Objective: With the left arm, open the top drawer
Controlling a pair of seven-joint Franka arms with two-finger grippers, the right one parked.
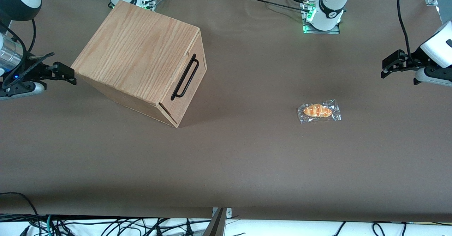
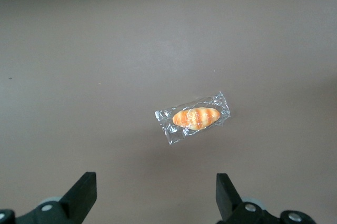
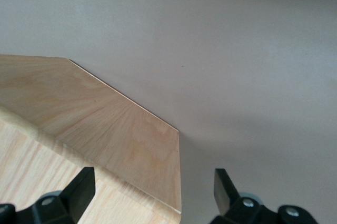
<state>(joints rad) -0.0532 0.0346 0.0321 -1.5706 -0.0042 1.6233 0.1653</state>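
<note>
The oak-grain cabinet [image 1: 141,52] stands turned at an angle toward the parked arm's end of the table; its top also shows in the right wrist view [image 3: 105,129]. The top drawer [image 1: 189,70] sits flush in the cabinet front, with its long black bar handle [image 1: 184,76] across it. The left arm's gripper [image 1: 388,66] hovers above the table at the working arm's end, far from the cabinet. In the left wrist view this gripper [image 2: 155,177] is open, with only bare table between its black fingers [image 2: 84,192].
A small bread roll in a clear wrapper [image 1: 319,111] lies on the brown table cover [image 1: 247,151], between the cabinet and the gripper, and shows in the left wrist view [image 2: 195,118]. The arm bases [image 1: 326,10] stand at the table edge farthest from the front camera.
</note>
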